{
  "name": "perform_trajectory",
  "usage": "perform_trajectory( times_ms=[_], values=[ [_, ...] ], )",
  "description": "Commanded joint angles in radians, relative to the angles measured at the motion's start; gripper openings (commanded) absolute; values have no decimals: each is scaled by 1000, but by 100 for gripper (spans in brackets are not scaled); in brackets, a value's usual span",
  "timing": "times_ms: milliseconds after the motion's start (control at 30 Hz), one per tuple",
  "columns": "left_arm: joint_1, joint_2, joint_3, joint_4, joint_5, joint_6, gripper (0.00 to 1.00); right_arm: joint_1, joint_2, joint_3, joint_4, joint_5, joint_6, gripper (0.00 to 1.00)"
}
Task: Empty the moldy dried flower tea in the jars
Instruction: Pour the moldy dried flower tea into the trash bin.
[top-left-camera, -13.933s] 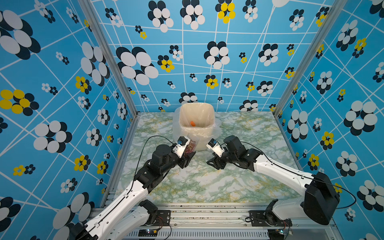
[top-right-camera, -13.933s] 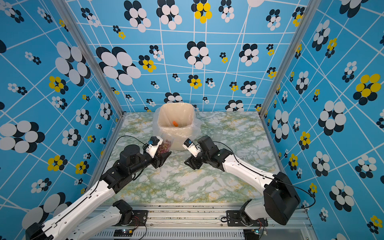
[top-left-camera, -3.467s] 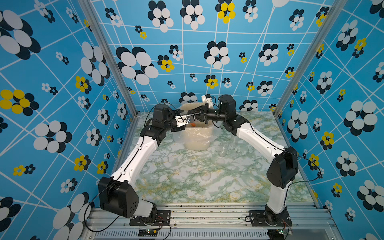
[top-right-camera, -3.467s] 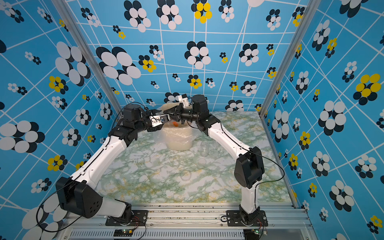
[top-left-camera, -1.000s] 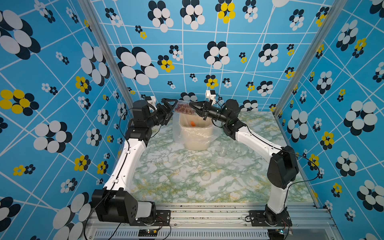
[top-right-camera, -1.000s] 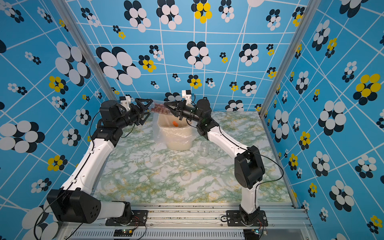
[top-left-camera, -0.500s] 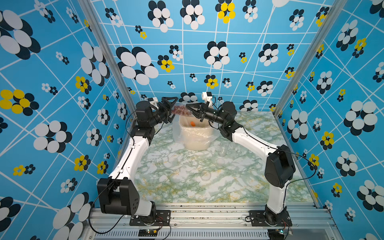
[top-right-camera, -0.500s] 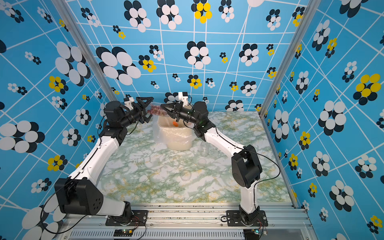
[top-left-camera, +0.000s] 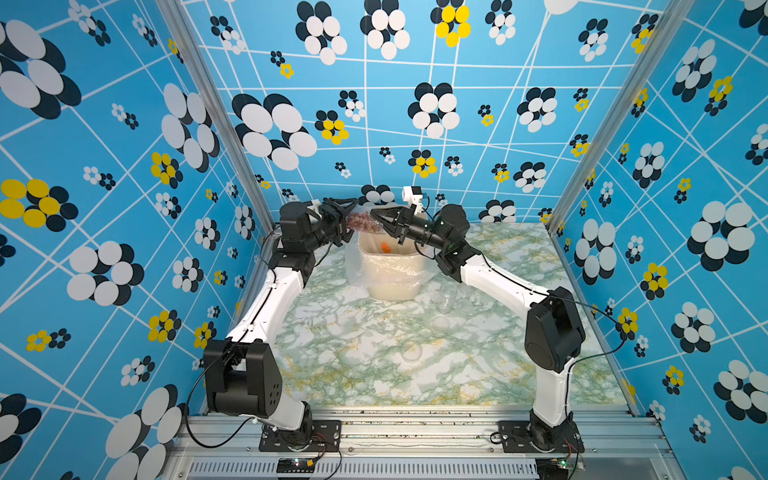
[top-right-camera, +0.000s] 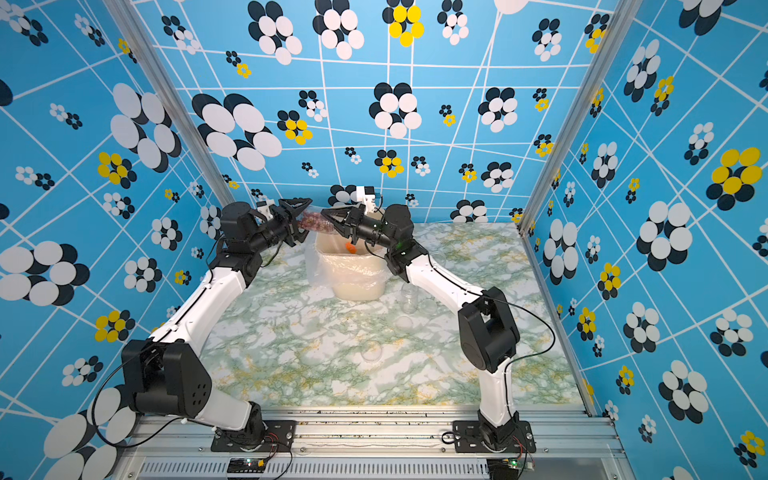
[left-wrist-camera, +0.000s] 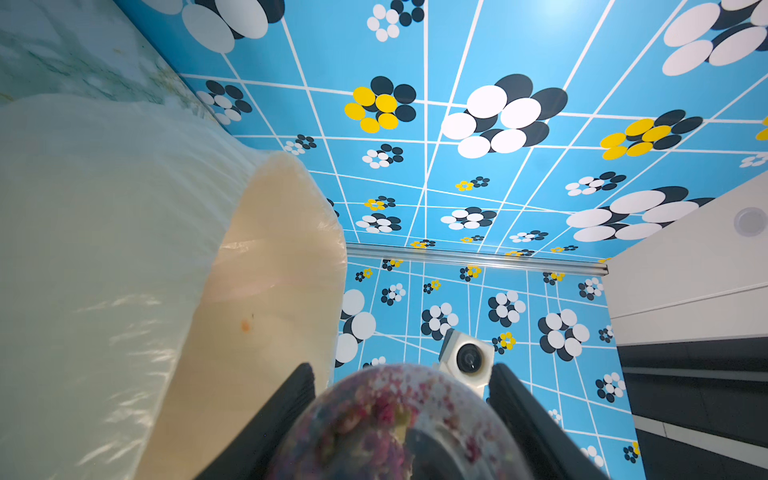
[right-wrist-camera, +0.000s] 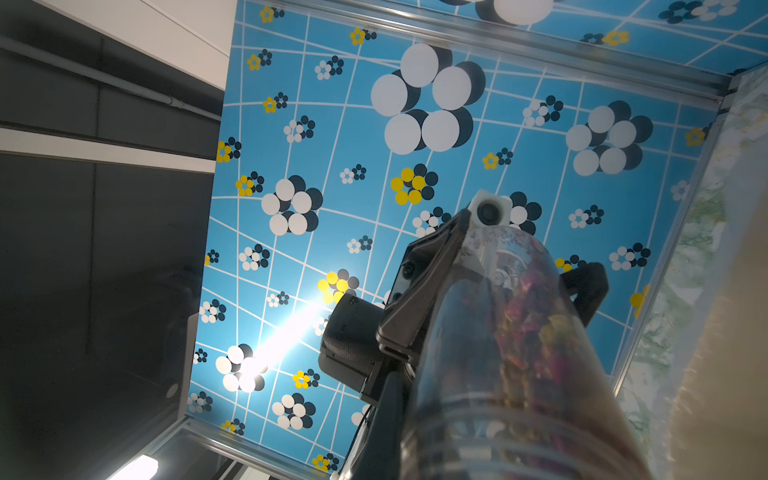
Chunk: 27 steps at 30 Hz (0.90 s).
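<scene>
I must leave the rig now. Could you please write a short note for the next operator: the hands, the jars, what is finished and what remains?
Right hand: shut on one end of the jar of tea, which lies level above the bin.
Left hand: its fingers flank the jar's other end; I cannot tell whether they grip it.
Tea: inside the held jar; none seems to be poured out.
Table: an empty jar stands to the right of the bin, with clear lids lying nearby.
Done: probably that one jar.
Left: empty the held jar into the bin. I cannot find a third jar.

Jar (top-left-camera: 362, 220) just above bin (top-left-camera: 390, 284)
</scene>
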Motion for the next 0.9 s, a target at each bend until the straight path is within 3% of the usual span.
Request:
perform_trajectory(
  times_ms=[0,200,367,667,867],
  values=[
    [-17,4,1,58,9,-3,61,1,16,32,19,17,-4,0],
    [-18,1,-8,57,-1,12,47,-5,13,24,1,21,-9,0],
    [-18,3,-7,47,-7,27,31,-12,9,21,-7,23,-11,19],
    [-17,9,-6,50,-17,36,8,-31,-20,4,-41,20,-40,31],
    [-17,4,15,4,-35,89,5,-49,-56,-19,-63,18,-69,35]
  ],
)
